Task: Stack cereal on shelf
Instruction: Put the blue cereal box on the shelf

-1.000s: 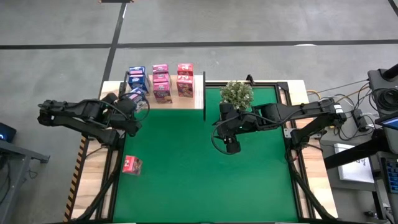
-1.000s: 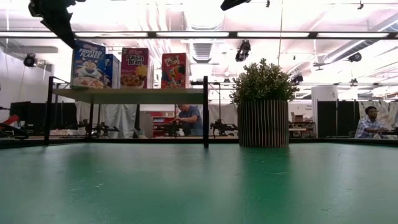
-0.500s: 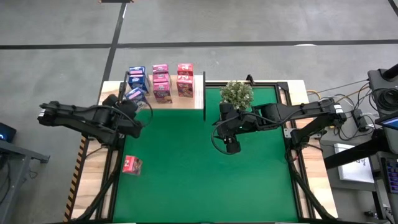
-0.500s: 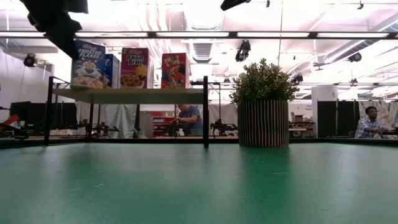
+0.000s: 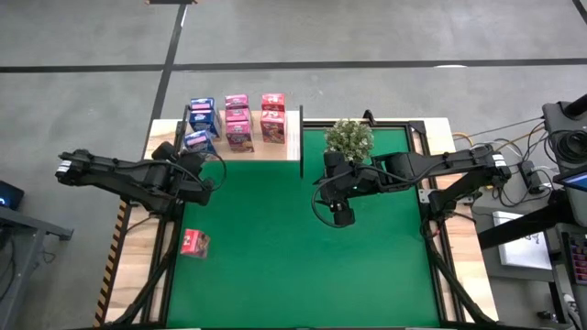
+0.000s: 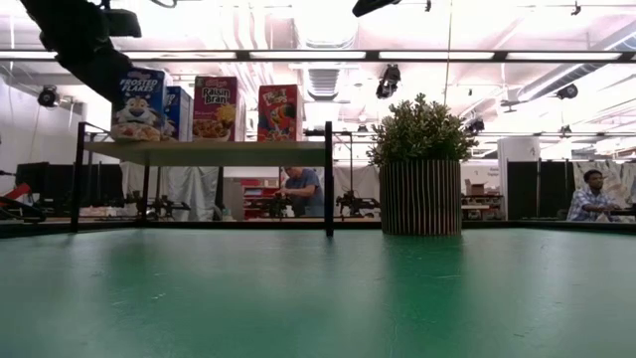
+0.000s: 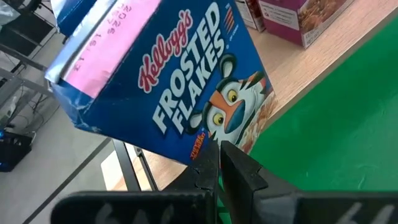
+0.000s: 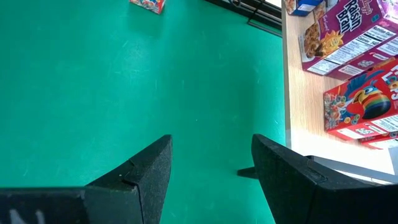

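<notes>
A: Where do your tools stand?

B: Your left tool (image 7: 216, 163) has its fingers pressed together with nothing between them. Just ahead of the tips, tilted and touching them, you have a blue box (image 7: 168, 81) of Frosted Flakes on the shelf (image 7: 323, 56). From above, the left tool (image 5: 200, 179) sits at the near left end of the shelf (image 5: 292, 137), just in front of that blue box (image 5: 196, 140).

A: And beyond the blue one?

B: Farther along the shelf from your left tool you see two more blue boxes (image 5: 202, 112), then a pink row (image 5: 238, 121), then a red pair (image 5: 272, 116) by the black upright (image 5: 301, 133). In the low view three boxes face you on the shelf (image 6: 209, 151): Frosted Flakes (image 6: 140, 103), Raisin Bran (image 6: 216, 107) and a red box (image 6: 280, 112). The left arm (image 6: 79, 40) hangs dark in front of the first.

A: Anything off the shelf?

B: One red box (image 5: 193, 243) lies on the green mat, nearer you than the left tool, by the mat's left edge.

A: The right tool?

B: Your right tool (image 8: 211, 158) hovers over the mat (image 8: 124, 93) with its fingers apart and empty. From above, the right tool (image 5: 340, 213) is mid-mat, with the plant (image 5: 349, 137) just behind it. To its side, the shelf shows a pink box (image 8: 339, 37) and a red one (image 8: 367, 102); the stray box (image 8: 148, 5) lies far across the mat.
</notes>
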`<action>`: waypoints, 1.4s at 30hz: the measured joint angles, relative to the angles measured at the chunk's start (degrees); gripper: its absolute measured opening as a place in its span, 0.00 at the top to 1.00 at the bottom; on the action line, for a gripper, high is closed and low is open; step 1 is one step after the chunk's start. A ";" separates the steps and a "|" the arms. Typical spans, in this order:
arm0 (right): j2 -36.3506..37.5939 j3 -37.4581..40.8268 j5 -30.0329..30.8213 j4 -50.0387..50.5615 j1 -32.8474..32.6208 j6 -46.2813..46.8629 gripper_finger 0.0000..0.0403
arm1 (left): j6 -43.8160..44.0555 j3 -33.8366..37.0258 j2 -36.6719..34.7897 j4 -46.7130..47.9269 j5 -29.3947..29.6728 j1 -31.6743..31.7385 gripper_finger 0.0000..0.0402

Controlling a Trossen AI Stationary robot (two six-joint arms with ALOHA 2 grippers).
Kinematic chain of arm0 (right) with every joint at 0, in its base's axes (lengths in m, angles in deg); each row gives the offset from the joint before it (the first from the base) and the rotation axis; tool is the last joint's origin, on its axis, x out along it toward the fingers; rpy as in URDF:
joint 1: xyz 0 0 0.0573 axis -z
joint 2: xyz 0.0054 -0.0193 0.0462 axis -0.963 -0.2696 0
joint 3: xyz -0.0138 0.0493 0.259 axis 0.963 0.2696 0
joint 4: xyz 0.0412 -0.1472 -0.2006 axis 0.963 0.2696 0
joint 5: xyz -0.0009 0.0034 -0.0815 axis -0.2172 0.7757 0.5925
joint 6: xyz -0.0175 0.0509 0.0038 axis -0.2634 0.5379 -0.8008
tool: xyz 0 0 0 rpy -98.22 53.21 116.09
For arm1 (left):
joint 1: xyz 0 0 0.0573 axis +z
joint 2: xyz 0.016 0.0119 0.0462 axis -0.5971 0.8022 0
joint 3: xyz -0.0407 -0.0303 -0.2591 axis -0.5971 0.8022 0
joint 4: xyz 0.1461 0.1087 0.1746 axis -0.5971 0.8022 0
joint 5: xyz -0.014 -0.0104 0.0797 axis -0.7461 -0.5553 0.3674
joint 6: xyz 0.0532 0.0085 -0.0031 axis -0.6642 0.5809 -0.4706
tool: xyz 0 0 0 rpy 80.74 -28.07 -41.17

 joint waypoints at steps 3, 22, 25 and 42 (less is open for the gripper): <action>0.00 0.00 0.00 0.00 0.00 0.07 0.48 | -0.02 0.00 0.00 -0.14 0.49 0.00 1.00; 0.00 0.00 0.00 0.80 -0.01 0.02 0.48 | -0.94 0.51 0.15 -0.57 2.01 -0.09 1.00; 0.00 0.00 0.00 1.34 -0.02 0.10 0.48 | -0.71 1.61 0.00 -0.22 2.20 0.20 1.00; 0.00 0.00 0.00 1.53 -0.02 -0.33 0.48 | -0.50 1.35 1.30 -0.80 2.95 4.13 1.00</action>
